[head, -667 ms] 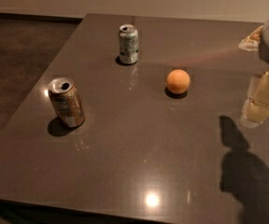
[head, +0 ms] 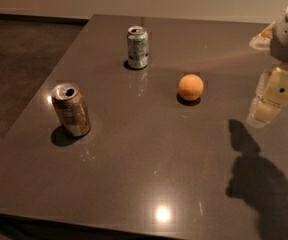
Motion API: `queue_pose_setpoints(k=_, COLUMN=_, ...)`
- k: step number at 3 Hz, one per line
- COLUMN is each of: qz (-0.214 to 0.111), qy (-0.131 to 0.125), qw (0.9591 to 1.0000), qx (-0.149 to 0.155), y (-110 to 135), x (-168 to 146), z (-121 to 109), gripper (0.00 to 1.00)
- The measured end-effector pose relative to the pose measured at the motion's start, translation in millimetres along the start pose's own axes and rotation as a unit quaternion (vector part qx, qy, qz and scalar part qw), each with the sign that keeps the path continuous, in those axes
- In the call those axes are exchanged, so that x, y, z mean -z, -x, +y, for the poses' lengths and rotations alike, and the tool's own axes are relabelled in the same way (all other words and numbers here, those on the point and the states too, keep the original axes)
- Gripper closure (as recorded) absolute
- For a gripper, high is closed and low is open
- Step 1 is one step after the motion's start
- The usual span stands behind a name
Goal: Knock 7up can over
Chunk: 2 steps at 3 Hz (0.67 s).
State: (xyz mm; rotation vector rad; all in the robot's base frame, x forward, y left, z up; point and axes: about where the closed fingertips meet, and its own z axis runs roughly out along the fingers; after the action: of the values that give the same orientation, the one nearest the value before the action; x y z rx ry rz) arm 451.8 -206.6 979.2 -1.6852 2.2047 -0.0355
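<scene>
The 7up can, silvery-white and green with a silver top, stands upright at the far middle of the dark table. My gripper hangs above the table at the right edge of the view. It is well to the right of the can and a little nearer, and apart from it. An orange ball lies between them. The gripper's shadow falls on the table below it.
A brown-orange can stands upright near the table's left edge. An orange ball lies near the middle, right of the 7up can. The table's left edge drops to a dark floor.
The gripper has shifted slightly to the left. The cans and the ball have not moved.
</scene>
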Motion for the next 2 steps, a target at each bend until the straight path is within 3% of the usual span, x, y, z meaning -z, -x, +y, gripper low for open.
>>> queue_pose_setpoints(k=1, qz=-0.040, qy=-0.006, qw=0.9988, qx=-0.027, y=28, x=-17, z=-30, gripper=0.00)
queue_pose_setpoints(k=2, qz=-0.062, qy=-0.033, qw=0.9950, qx=-0.071, y=61, x=-37, z=-70, gripper=0.00)
